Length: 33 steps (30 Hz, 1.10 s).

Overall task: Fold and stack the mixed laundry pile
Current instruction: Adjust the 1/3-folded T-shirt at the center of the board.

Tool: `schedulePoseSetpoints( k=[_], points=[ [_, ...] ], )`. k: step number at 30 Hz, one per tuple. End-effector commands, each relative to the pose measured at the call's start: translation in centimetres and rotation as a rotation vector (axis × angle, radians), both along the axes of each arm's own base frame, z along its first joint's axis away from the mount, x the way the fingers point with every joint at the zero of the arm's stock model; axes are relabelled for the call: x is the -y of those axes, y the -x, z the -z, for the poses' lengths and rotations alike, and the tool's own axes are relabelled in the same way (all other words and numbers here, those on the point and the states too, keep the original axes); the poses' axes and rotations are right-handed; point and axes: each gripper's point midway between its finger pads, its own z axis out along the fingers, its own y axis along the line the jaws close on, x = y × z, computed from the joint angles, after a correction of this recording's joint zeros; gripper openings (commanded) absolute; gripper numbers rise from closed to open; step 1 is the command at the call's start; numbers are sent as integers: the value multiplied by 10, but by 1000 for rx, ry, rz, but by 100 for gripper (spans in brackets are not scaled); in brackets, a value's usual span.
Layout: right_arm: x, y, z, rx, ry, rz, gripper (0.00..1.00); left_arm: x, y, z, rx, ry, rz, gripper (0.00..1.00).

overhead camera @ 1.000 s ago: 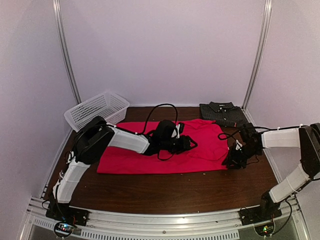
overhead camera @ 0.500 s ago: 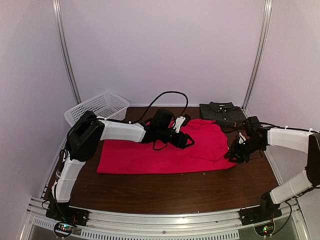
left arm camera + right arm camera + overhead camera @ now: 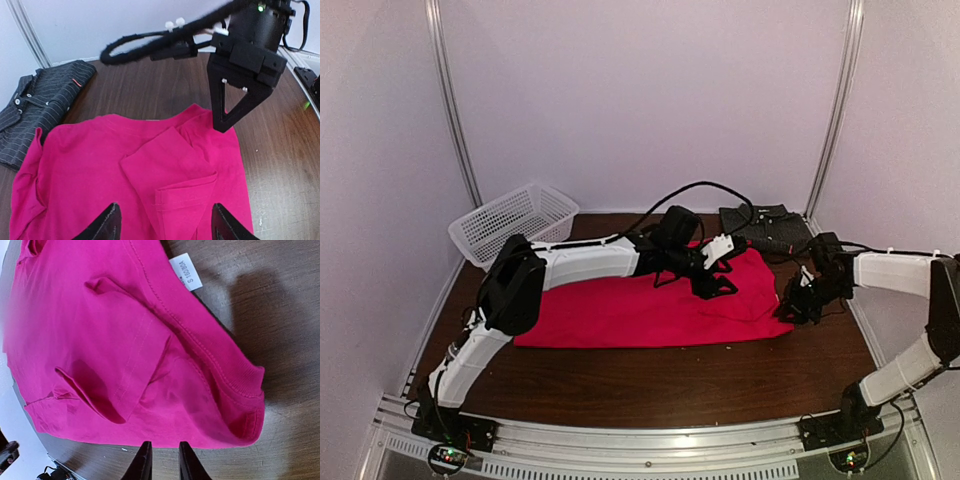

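The left fingers [image 3: 107, 225] were spread wide with nothing in them. They hung over the red shirt [image 3: 85, 175], likely to choose a spot for the next fold. The right fingers [image 3: 144, 460] were close together at the shirt's edge. I could not tell if they pinched the cloth.

The red shirt lay flat across the middle of the desk [image 3: 670, 385], ready for folding. It looked soft and thin, with one sleeve [image 3: 170, 170] turned in and a small white tag [image 3: 186, 271]. The dark shirt [image 3: 35, 105], thin-striped with pale buttons, sat folded at the back right, maybe to start the stack. A white basket [image 3: 515, 220] full of holes stood back left.
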Motion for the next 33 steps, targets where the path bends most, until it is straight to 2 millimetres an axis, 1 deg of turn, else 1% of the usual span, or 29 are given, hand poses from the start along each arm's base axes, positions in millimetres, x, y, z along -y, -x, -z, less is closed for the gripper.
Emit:
schedulePoseSetpoints(
  k=[1,2,6,10,12,14,18,20,25,26,30,33],
  points=[
    [7,-3,13,-18,24,26,20,9,-2,36,49,-52,18,64],
    [7,-3,14,-21,26,25,20,12,-4,41,54,-52,14,64],
    [8,-3,16,-30,30,25,20,21,-12,53,45,-40,-28,64],
    [9,-3,17,-36,34,19,20,26,-10,64,49,-47,-54,63],
    [9,-3,18,-46,37,15,20,27,-11,69,44,-54,-63,60],
    [10,-2,20,-53,43,16,20,29,-8,72,45,-56,-56,55],
    [12,0,23,-66,57,17,19,33,-4,67,42,-29,-37,42],
    [13,1,25,-74,62,15,19,35,-2,64,36,-14,-24,33],
    [15,1,28,-85,74,16,19,35,1,64,33,-19,-11,3],
    [15,1,28,-86,77,17,19,35,0,62,33,-18,-15,0],
    [16,1,30,-95,85,15,18,34,-6,51,42,-4,-34,0],
    [18,2,31,-102,93,17,17,29,-24,35,20,33,-103,0]
  ],
)
